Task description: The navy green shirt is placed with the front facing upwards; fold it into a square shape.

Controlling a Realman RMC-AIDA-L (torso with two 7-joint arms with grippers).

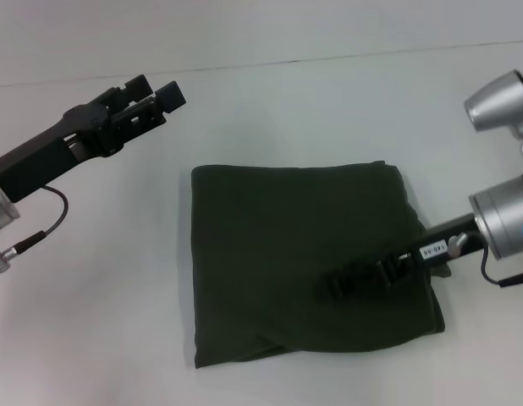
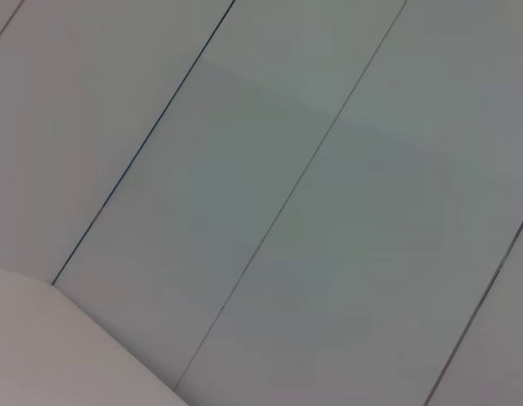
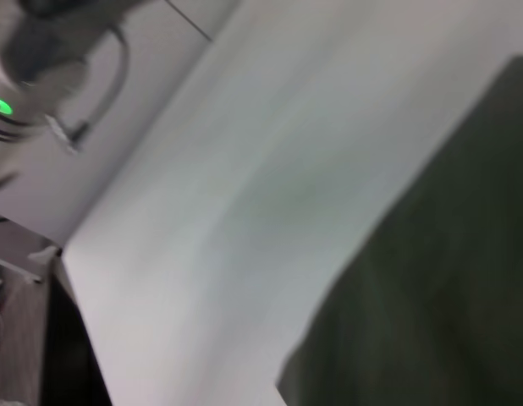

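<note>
The navy green shirt (image 1: 304, 262) lies on the white desk (image 1: 92, 338) as a roughly square folded packet, plain green side up, with no lettering showing. Its nearest edge sags into a shallow diagonal crease toward the near left corner, and the near right corner sticks out a little past the rest.

The right gripper (image 1: 346, 281) reaches in from the right side and sits low over the right half of the packet, its fingertips near the shirt's middle. Its dark fingers (image 1: 336, 284) are partly open and blend with the cloth beneath them, so whether they are pinching fabric cannot be told. In the right wrist view the shirt (image 3: 448, 279) fills one side as a dark mass, with bare pale desk (image 3: 244, 211) beside it.

Farther back, the left gripper (image 1: 151, 100) hangs above the bare desk beyond the shirt's far left corner, well apart from the cloth. Its fingers (image 1: 170, 95) stand spread apart with nothing between them. The left wrist view shows only pale panelled surfaces with thin seams.
</note>
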